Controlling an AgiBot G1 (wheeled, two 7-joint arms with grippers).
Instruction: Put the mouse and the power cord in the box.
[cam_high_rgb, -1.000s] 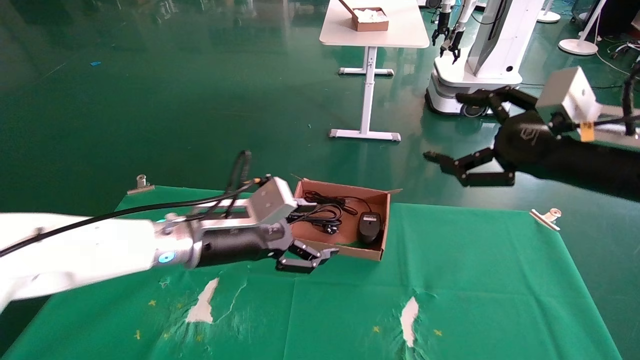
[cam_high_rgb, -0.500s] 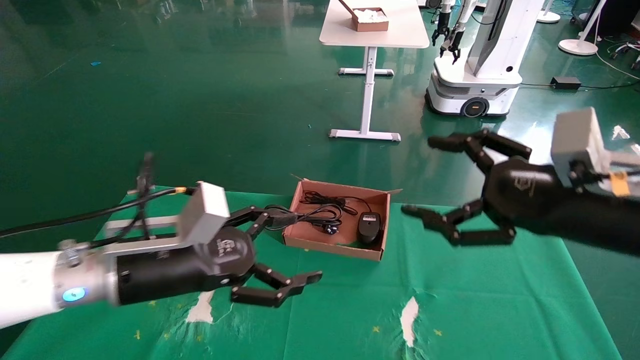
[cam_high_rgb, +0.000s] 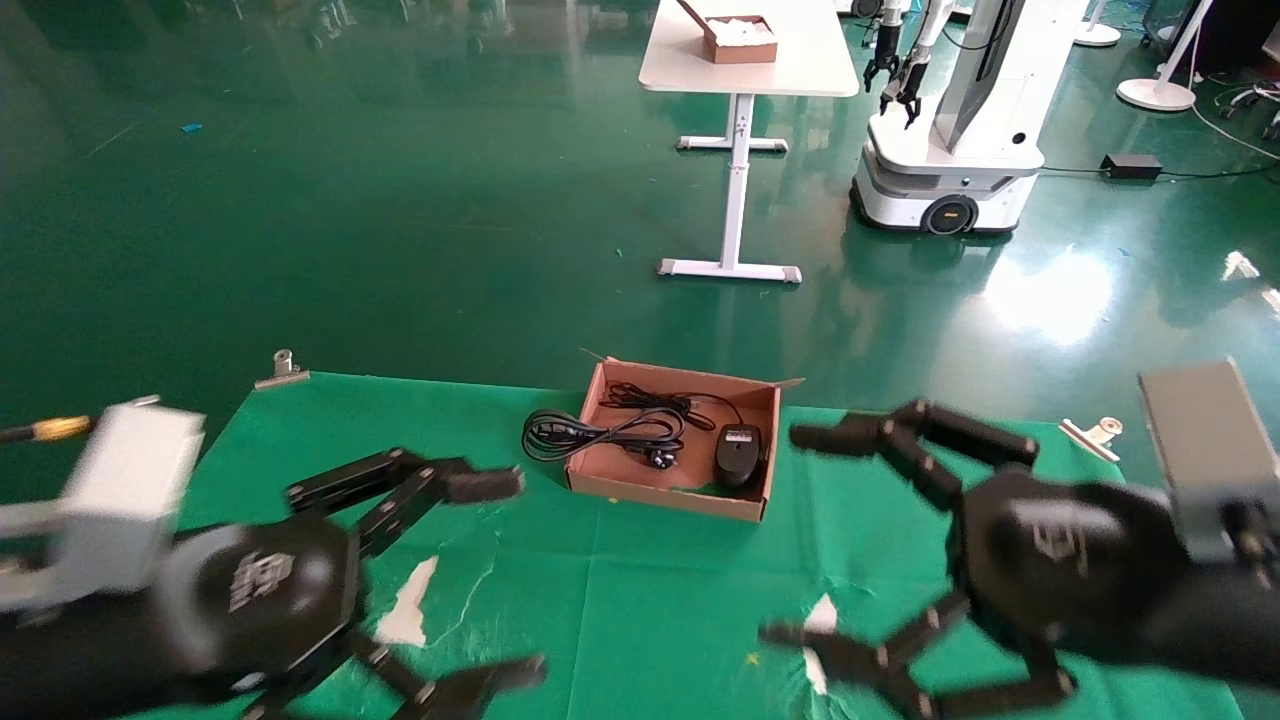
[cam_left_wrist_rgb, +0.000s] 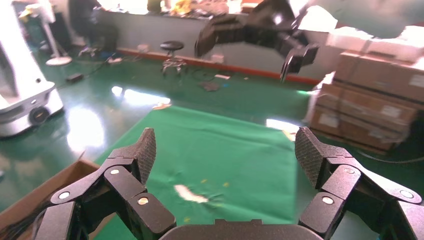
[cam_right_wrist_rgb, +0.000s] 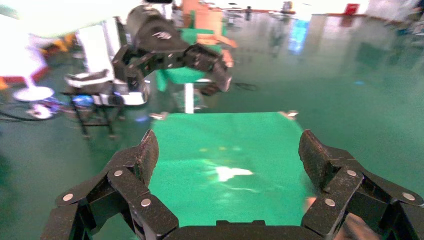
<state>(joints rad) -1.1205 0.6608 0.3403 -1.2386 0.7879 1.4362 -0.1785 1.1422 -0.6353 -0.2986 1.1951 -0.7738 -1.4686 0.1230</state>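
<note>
The left hand (cam_high_rgb: 500, 580) is held well above the near left part of the bench (cam_high_rgb: 650, 600), its fingers spread wide and holding nothing. The right hand (cam_high_rgb: 800, 535) sits over the near right part, equally splayed and empty. Both are well apart from the box (cam_high_rgb: 665, 492), which stands toward the far edge of the green-covered bench. The mouse (cam_high_rgb: 739, 452) lies inside the box against its right wall, so that half of the job looks finished. The power cord (cam_high_rgb: 600, 432) is only partly in: its plug end rests on the box floor, while a bundle of loops drapes over the left wall and lies on the cloth outside. Judging from this, what is left is to lift or push those stray loops over the wall; the left hand is the nearer one for that.
</note>
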